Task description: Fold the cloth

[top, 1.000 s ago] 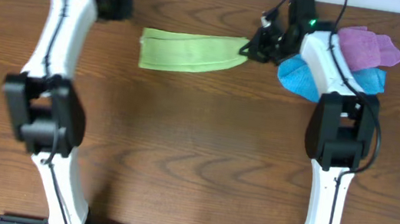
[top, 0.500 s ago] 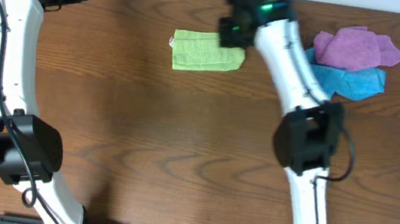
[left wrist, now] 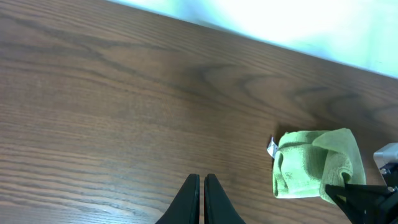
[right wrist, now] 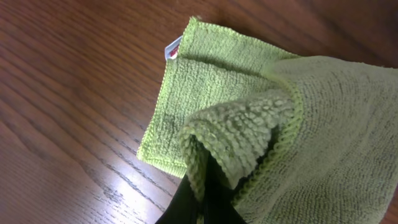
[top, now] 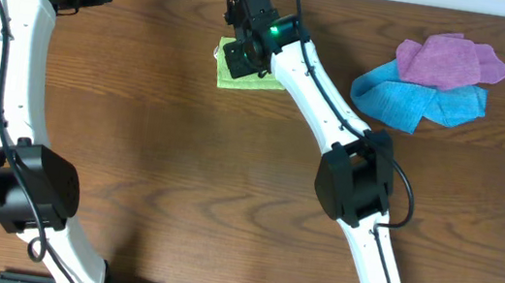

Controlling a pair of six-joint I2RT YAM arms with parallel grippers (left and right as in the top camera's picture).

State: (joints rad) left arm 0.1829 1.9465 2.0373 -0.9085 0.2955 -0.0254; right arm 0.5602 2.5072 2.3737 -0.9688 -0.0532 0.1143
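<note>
The lime-green cloth (top: 260,83) lies folded at the table's back middle, mostly hidden under the right arm in the overhead view. In the right wrist view a doubled edge of the cloth (right wrist: 242,134) is pinched in my right gripper (right wrist: 202,190), and it is lifted over the flat lower layer. Its white label (right wrist: 173,50) sticks out at the far left corner. The right gripper (top: 244,54) hangs directly over the cloth. My left gripper (left wrist: 201,179) is shut and empty above bare wood, well left of the cloth (left wrist: 308,165).
A bright blue cloth (top: 414,99) with a purple cloth (top: 449,62) on top of it lies at the back right. The table's far edge runs just behind the cloths. The left arm (top: 6,80) stands along the left side.
My right gripper has carried the cloth's right end leftwards over the rest, turning the long strip into a short folded square. The left arm swung out to the far left, then stayed still.
</note>
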